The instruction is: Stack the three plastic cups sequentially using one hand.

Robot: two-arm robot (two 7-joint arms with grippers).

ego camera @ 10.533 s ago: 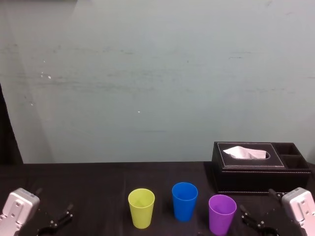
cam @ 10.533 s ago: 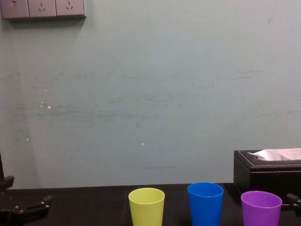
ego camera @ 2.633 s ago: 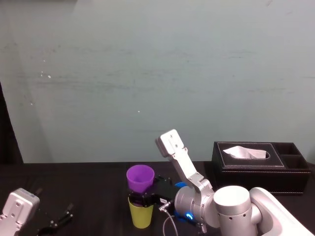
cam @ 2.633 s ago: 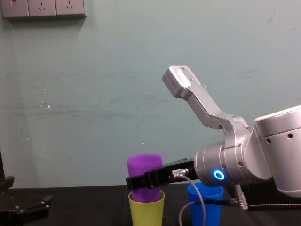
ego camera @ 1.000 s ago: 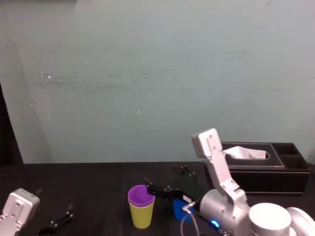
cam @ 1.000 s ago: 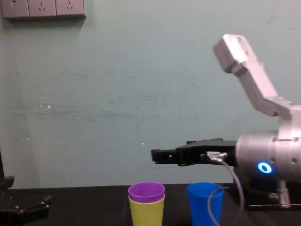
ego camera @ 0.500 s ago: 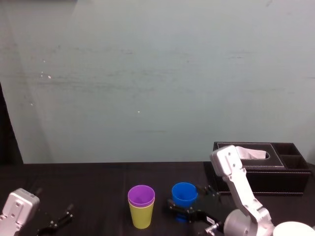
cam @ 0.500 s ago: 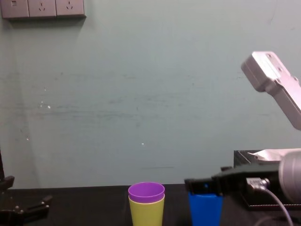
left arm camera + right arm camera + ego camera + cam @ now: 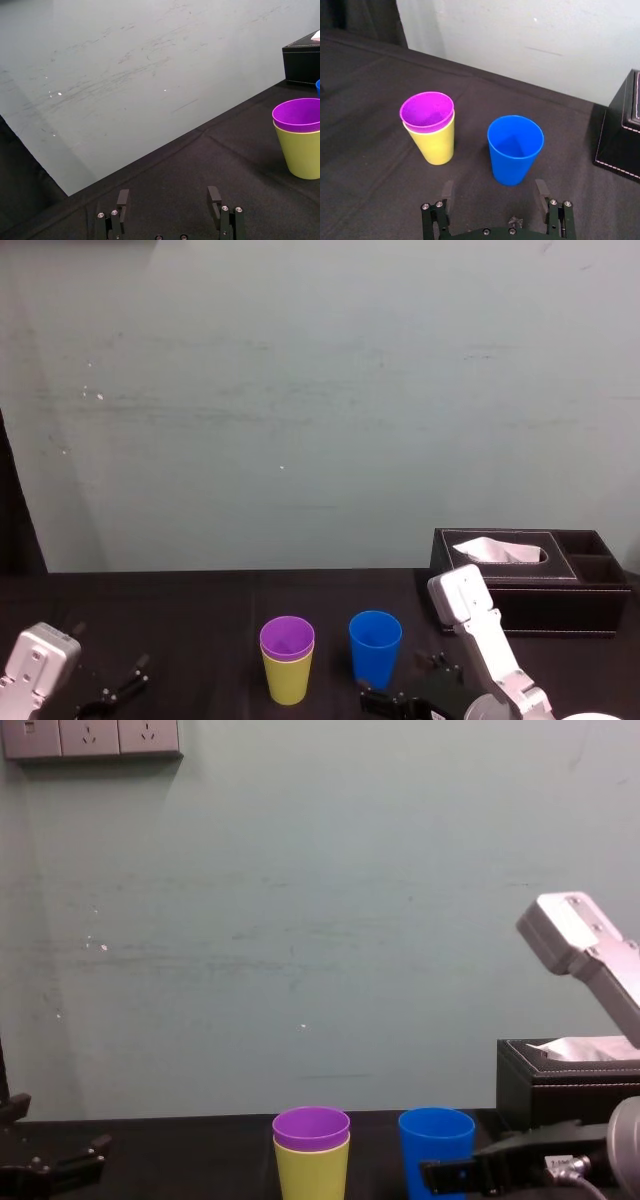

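Note:
The purple cup (image 9: 287,638) sits nested inside the yellow-green cup (image 9: 288,682) at the table's front middle; the wrist views show the purple cup (image 9: 427,110) (image 9: 298,114) and the yellow-green cup (image 9: 434,144) (image 9: 302,156). The blue cup (image 9: 375,648) stands alone just right of them. My right gripper (image 9: 494,193) is low on the near side of the blue cup (image 9: 515,149), open, its fingers apart from the cup and holding nothing. In the chest view one of its fingers (image 9: 455,1175) crosses low in front of the blue cup (image 9: 436,1140). My left gripper (image 9: 168,199) rests open at the front left.
A black tissue box (image 9: 530,582) with a white tissue stands at the back right, close to the right arm's silver link (image 9: 470,615). A pale wall rises behind the dark tablecloth (image 9: 180,640). Wall sockets (image 9: 90,738) are at the upper left.
My right gripper has dropped and pulled back toward me, from beside the blue cup's rim to low in front of the blue cup. The purple cup stays nested in the yellow-green one. The left arm is still.

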